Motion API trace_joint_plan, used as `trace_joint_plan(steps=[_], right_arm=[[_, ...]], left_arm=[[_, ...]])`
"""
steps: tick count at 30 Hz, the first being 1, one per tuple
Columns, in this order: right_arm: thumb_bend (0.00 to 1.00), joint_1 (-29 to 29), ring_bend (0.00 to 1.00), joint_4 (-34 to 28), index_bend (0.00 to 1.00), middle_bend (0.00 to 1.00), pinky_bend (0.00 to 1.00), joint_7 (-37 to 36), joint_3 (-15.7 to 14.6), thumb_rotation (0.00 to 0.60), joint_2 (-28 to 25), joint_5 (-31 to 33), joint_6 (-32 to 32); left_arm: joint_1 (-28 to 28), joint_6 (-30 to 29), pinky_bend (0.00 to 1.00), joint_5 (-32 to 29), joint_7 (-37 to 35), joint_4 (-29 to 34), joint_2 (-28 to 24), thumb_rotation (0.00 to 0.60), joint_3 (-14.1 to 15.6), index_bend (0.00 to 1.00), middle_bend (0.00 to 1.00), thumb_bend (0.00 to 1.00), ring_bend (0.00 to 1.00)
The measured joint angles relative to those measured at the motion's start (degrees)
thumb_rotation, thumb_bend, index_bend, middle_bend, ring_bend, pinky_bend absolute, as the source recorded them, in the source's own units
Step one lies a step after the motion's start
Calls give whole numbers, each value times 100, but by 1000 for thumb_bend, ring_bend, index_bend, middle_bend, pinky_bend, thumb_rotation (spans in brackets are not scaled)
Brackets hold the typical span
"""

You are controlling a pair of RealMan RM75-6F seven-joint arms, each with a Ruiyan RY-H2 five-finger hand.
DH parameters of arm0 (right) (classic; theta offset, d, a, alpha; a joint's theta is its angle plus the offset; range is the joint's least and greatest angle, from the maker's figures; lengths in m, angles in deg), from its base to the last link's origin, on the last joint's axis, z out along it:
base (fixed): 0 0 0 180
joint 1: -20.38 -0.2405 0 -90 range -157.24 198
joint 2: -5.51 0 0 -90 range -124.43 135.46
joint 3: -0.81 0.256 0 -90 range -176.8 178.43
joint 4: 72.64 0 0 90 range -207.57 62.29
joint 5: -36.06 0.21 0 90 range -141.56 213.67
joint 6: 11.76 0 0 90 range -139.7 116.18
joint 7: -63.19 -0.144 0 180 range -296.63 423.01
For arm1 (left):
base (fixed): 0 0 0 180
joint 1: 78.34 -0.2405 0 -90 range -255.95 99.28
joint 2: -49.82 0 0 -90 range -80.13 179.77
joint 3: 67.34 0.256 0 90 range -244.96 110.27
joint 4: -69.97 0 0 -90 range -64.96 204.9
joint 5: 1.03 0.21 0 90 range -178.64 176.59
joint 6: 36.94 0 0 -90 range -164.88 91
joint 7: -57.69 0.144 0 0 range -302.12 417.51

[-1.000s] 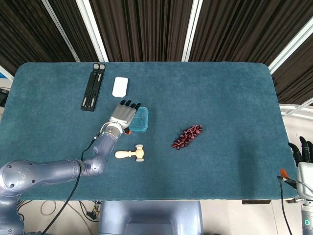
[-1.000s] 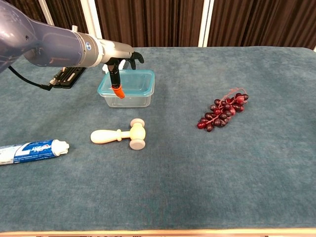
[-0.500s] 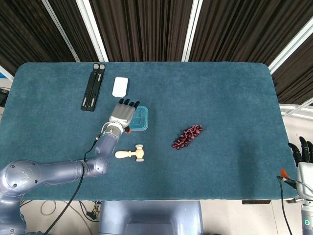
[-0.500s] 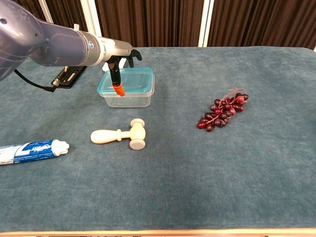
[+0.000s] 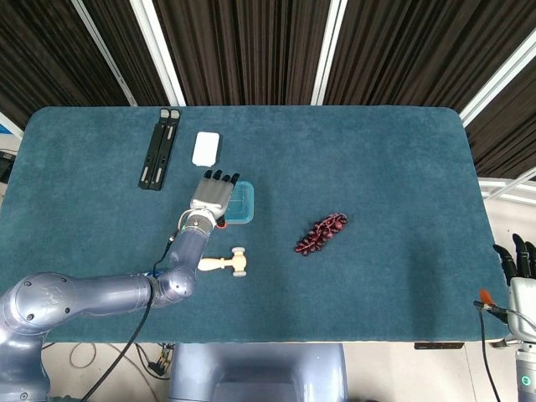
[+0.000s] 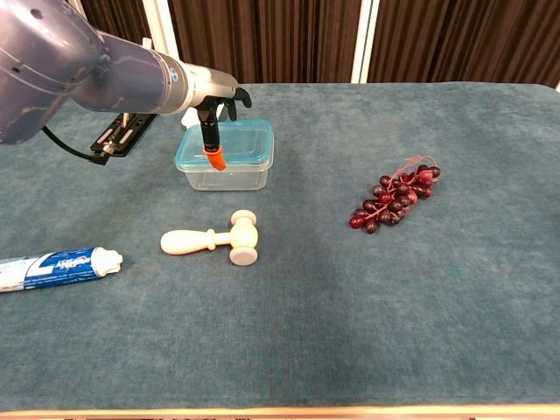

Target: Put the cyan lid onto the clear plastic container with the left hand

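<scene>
The cyan lid [image 6: 245, 140] lies level on the clear plastic container [image 6: 236, 178] at the table's left centre. My left hand [image 6: 214, 96] reaches over the lid's left part and holds it, the orange-tipped thumb hanging at its near edge and the dark fingers curled over its far edge. From above, the left hand [image 5: 212, 197] covers the left half of the lid [image 5: 243, 203]. My right hand [image 5: 521, 261] waits off the table at the lower right, fingers straight and apart, holding nothing.
A small wooden hammer [image 6: 214, 240] lies just in front of the container. A bunch of dark red grapes [image 6: 395, 194] sits to the right. A toothpaste tube [image 6: 52, 267] lies at the near left. A black bar [image 5: 159, 148] and a white block [image 5: 206, 148] are behind.
The lid still lies on the container. My left arm has swung slightly nearer to the camera. The right hand has not moved.
</scene>
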Motion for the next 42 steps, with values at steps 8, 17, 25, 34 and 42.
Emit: trace_joint_plan(steps=[8, 17, 25, 34, 42], right_arm=[[291, 2, 31, -14, 184, 40, 0, 4, 6, 600, -1, 15, -2], [291, 7, 31, -23, 184, 40, 0, 5, 11, 600, 5, 31, -7], [291, 10, 31, -29, 184, 40, 0, -1, 9, 600, 2, 30, -9], [291, 7, 31, -27, 184, 40, 0, 10, 7, 600, 5, 34, 1], [292, 3, 31, -16, 185, 40, 0, 21, 11, 600, 8, 46, 8]], left_arm=[[-40, -64, 51, 130, 119, -76, 93, 600, -28, 0, 339, 308, 0], [-139, -30, 51, 287, 157, -102, 142, 600, -80, 0, 340, 309, 0], [-199, -75, 51, 338, 202, -125, 178, 600, -116, 0, 338, 306, 0], [-253, -95, 50, 435, 249, -32, 143, 600, -160, 0, 289, 241, 0], [-312, -158, 50, 594, 257, 155, 50, 600, -179, 0, 177, 168, 0]])
